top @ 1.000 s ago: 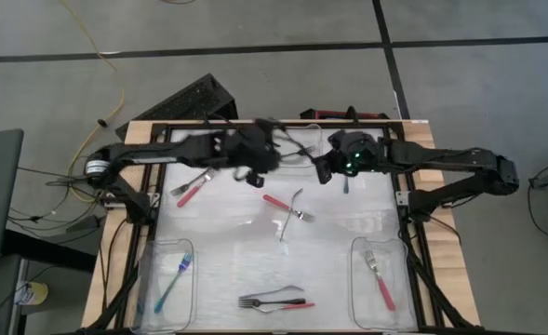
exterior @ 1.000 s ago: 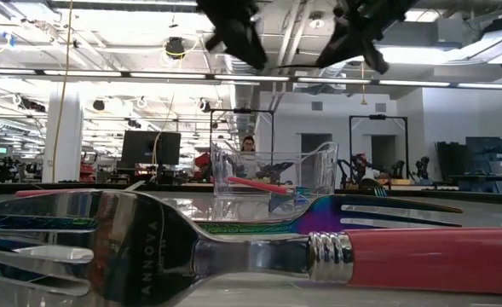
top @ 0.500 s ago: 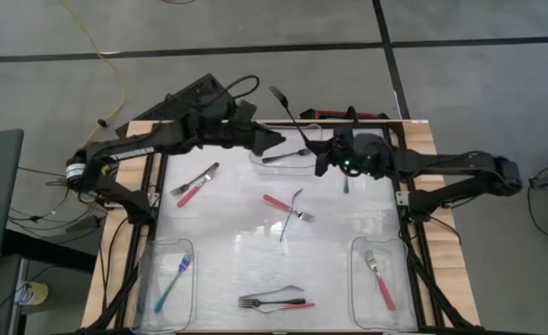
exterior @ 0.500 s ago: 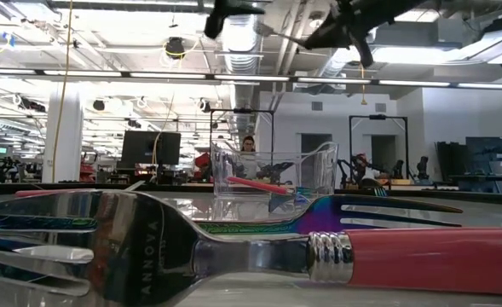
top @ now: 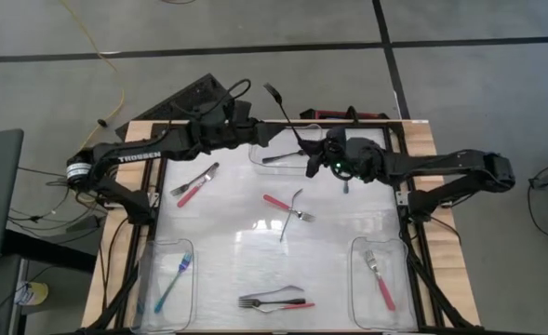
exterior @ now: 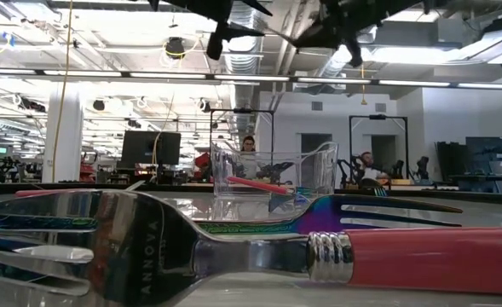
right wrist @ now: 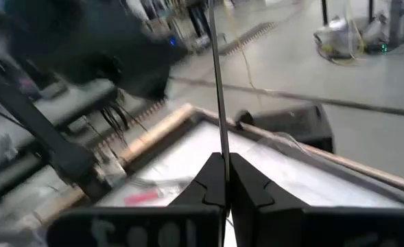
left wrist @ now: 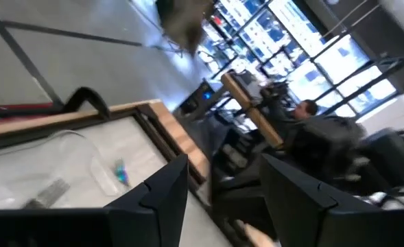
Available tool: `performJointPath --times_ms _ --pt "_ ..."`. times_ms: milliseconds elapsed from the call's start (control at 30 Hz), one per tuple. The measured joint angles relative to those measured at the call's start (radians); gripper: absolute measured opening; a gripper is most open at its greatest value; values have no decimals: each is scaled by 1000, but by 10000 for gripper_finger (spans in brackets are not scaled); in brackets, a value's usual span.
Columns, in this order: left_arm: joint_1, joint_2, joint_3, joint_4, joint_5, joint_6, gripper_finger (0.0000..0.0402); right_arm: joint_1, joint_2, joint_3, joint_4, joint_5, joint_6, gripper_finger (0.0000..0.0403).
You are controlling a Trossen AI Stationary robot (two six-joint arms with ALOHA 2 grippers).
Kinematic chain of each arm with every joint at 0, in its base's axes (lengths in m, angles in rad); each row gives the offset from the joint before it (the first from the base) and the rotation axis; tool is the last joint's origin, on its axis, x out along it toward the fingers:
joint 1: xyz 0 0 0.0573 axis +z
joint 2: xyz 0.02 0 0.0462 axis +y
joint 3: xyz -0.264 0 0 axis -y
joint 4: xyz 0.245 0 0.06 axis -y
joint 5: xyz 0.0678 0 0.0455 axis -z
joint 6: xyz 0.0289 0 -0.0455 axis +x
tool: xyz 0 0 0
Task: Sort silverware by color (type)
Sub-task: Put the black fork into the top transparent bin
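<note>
Above the far clear bin (top: 283, 156), the right gripper (top: 313, 164) pinches a dark fork (top: 285, 112) upright; the left gripper (top: 266, 137), fingers apart, hovers beside it. Thinly held, it might pivot and miss the bin. Three bins; eleven utensils by my count.

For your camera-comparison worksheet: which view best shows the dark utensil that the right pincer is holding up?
The high view: the dark utensil shows whole, rising from the right pincer above the far clear bin. The right wrist view shows only its thin shaft clamped between the fingers; the low view shows just dark shapes overhead; the left wrist view misses it.
</note>
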Motion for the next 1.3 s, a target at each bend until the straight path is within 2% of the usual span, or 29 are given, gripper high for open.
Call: performJointPath --times_ms 300,567,900,1300 --pt "-6 0 1 -53 -36 7 165 41 72 -1 47 -10 14 23" --pt "-11 -1 2 -99 -35 -1 146 49 62 -2 46 44 -8 23" --pt "-29 1 0 -128 -30 -15 138 35 61 0 56 50 -12 23" --pt "-28 2 0 -97 -108 -32 138 66 61 0 62 51 -28 23"
